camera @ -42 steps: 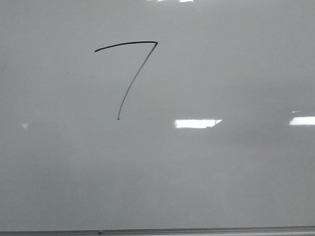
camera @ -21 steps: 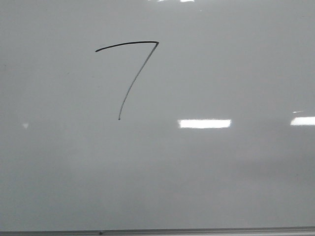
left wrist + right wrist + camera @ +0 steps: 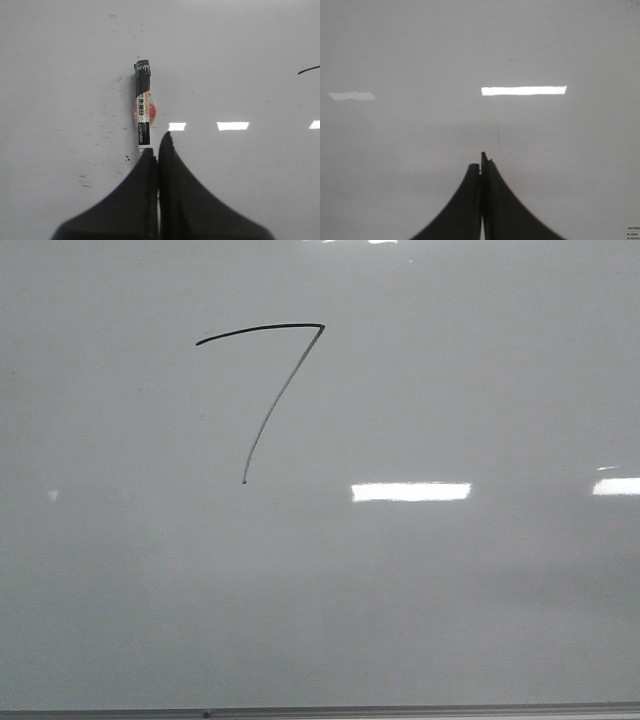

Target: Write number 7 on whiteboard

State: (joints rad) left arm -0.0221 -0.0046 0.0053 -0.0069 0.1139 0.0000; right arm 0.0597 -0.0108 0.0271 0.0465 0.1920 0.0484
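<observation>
The number 7 [image 3: 262, 329] is drawn in thin black marker on the upper left of the whiteboard [image 3: 450, 590] in the front view. Neither gripper shows in that view. In the left wrist view my left gripper [image 3: 158, 150] is shut with its jaws pressed together and nothing between them. A white marker [image 3: 143, 107] with a black cap lies flat on the board just beyond the fingertips, its near end hidden behind one finger. One end of a black stroke [image 3: 309, 70] shows at the frame edge. My right gripper [image 3: 481, 162] is shut and empty over bare board.
The board's thin grey metal edge [image 3: 400, 709] runs along the near side. Bright rectangular light reflections [image 3: 410, 492] lie on the glossy surface. Small dark specks [image 3: 82, 180] and a red smudge under the marker mark the board near the left gripper.
The 7 has drifted a few pixels to the right in the front view and the middle light reflection has shifted. Nothing else differs.
</observation>
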